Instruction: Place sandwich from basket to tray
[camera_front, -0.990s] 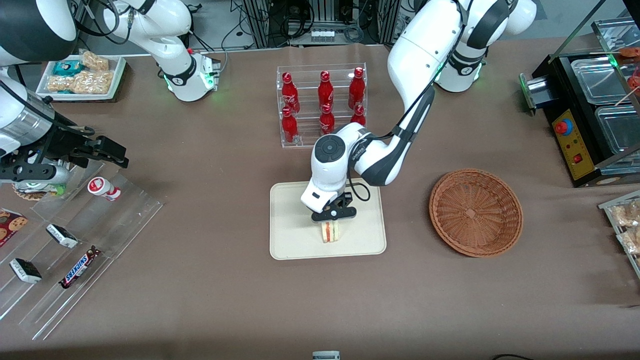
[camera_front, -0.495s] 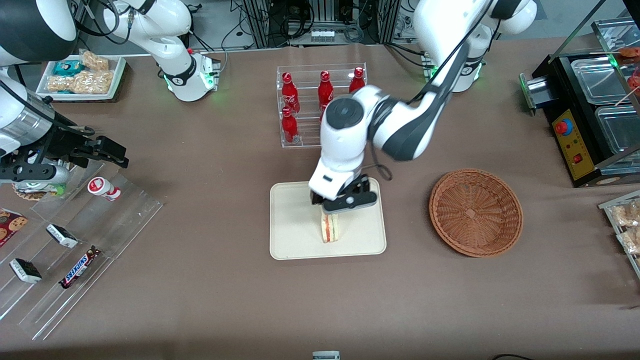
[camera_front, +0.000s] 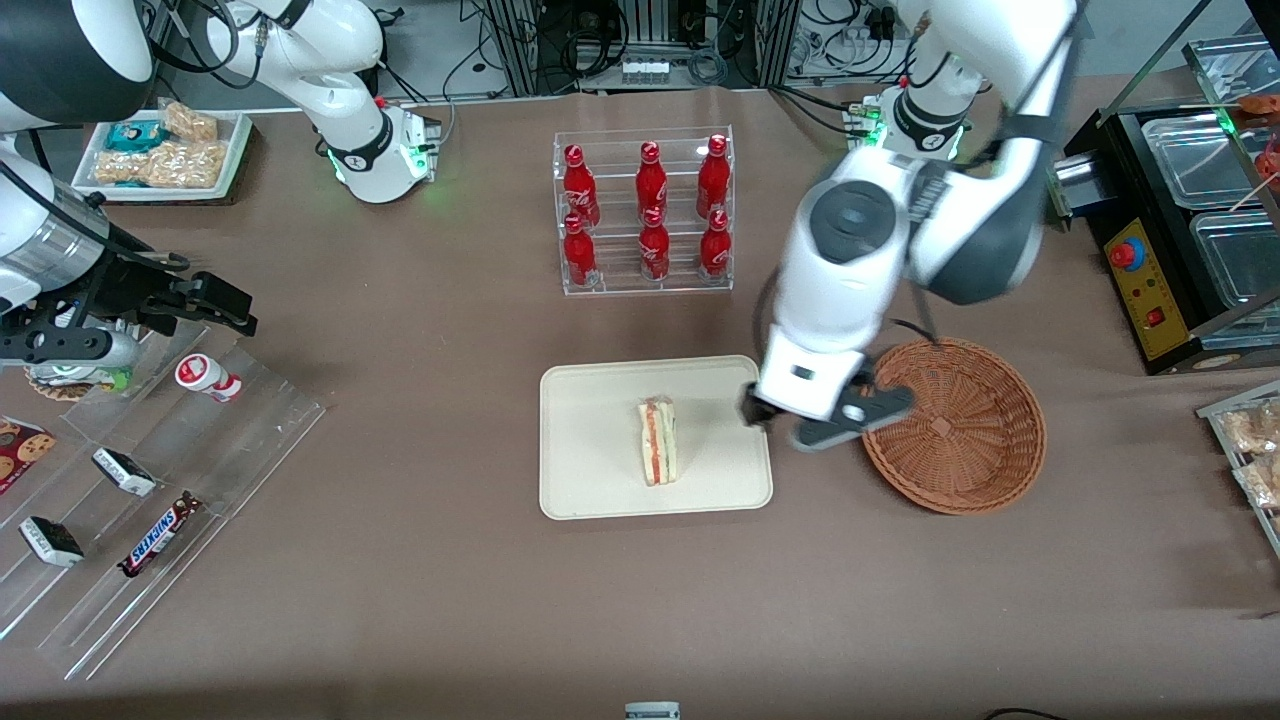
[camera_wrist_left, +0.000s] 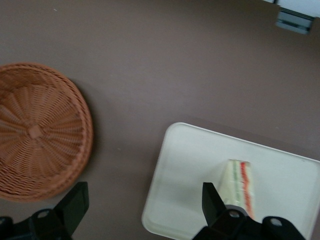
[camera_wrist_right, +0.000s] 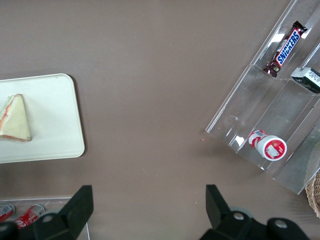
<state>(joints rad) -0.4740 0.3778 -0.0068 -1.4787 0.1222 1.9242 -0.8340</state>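
On the flat cream-coloured rectangular tray (camera_front: 600, 470), the small triangular sandwich (camera_front: 658, 441) of pale bread with red-orange and green filling stands on its edge, alone, with nothing touching it. The left arm's black two-finger gripper (camera_front: 825, 422) hangs above the gap between that tray and the round reddish-brown wicker basket (camera_front: 960, 440), its fingers (camera_front: 880, 405) spread apart and holding nothing.

Only the front view shows the whole clear acrylic rack of six red bottles (camera_front: 645, 205), farther from the camera than the tray, and the white tray of snack bags (camera_front: 165, 145) toward the parked arm's end of the brown worktop (camera_front: 450, 600). The left wrist view looks down between the two spread fingers (camera_wrist_left: 75, 202) at the basket (camera_wrist_left: 35, 132), which holds nothing, and at the tray (camera_wrist_left: 190, 165) with the sandwich (camera_wrist_left: 239, 187), filling stripe uppermost. The right wrist view alone shows the sandwich's (camera_wrist_right: 14, 119) broad triangular bread face, plus a stepped clear rack holding a Snickers bar (camera_wrist_right: 285, 47) and a small red-and-white bottle (camera_wrist_right: 267, 145) lying on its side.

Half a second ago the gripper was directly over the sandwich on the tray; a second ago it was lower, close around it. It has since lifted and swung toward the basket, uncovering the bottles. The sandwich sits at the same spot.
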